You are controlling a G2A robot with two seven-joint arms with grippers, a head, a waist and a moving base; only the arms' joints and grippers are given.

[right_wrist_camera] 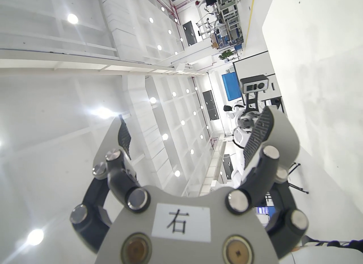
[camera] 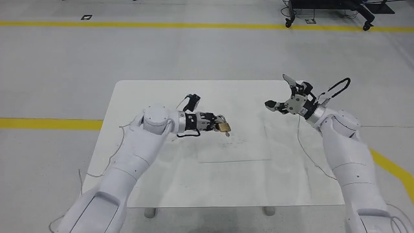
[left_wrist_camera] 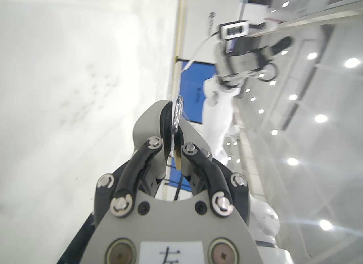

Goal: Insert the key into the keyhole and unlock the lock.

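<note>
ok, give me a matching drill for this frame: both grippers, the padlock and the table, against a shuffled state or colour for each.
Things:
1. left gripper
2. right gripper
3. padlock
4. table

States:
A. open, holding nothing
B. white, under both arms
C. shut on the lock
D. brass-coloured

Pairs: 1-C, 2-A, 3-D, 4-B
</note>
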